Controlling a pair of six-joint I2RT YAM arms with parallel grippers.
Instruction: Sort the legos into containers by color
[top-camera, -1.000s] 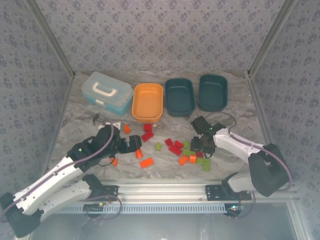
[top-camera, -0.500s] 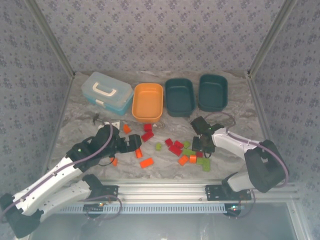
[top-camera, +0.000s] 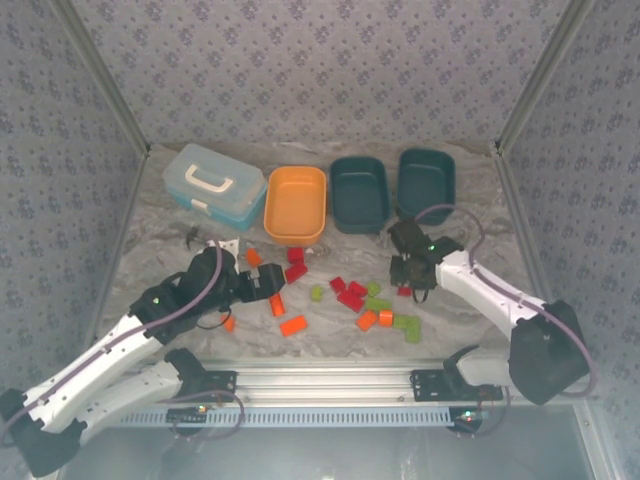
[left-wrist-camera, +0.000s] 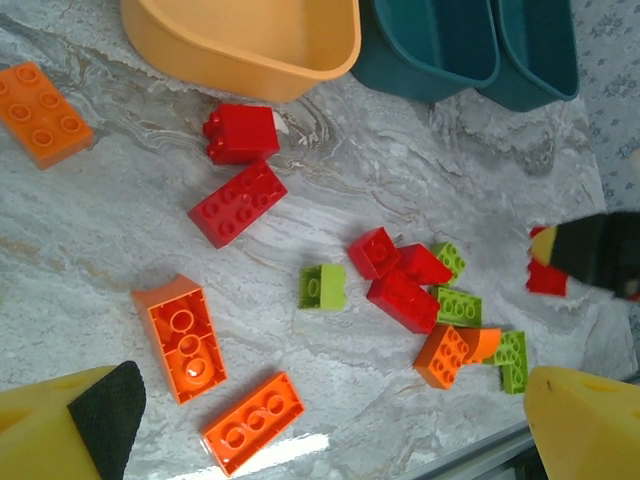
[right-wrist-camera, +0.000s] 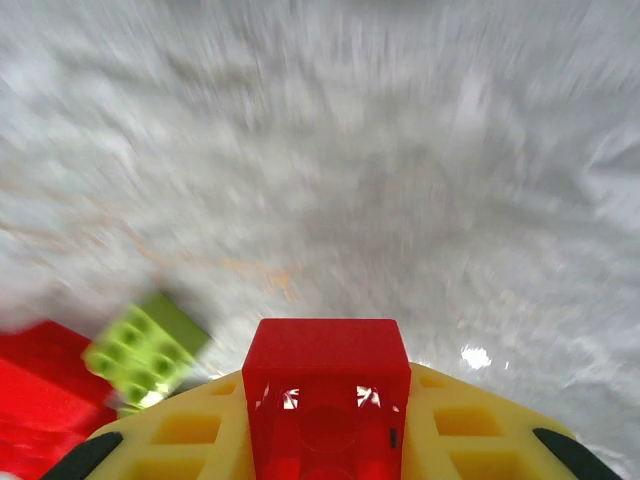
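- Over the marbled bench (top-camera: 330, 345), the right claw (top-camera: 408, 280) is clamped on a red brick (right-wrist-camera: 326, 400).
- Left claw (top-camera: 268, 290) gapes wide above scattered legos (left-wrist-camera: 180, 338).
- Orange bin (top-camera: 295, 205) and teal bins (top-camera: 359, 195) line the far edge.

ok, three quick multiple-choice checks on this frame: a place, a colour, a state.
1. The light blue case sits: A) left of the orange bin; B) right of it; C) in front of it.
2. The brick in the right hand is: A) green; B) orange; C) red.
3. The left hand is: A) shut on an orange brick; B) open and empty; C) shut on a green brick.
1 A, case stands at the bin's left; 2 C, red shows between its fingers; 3 B, its fingers stand wide apart, nothing between.
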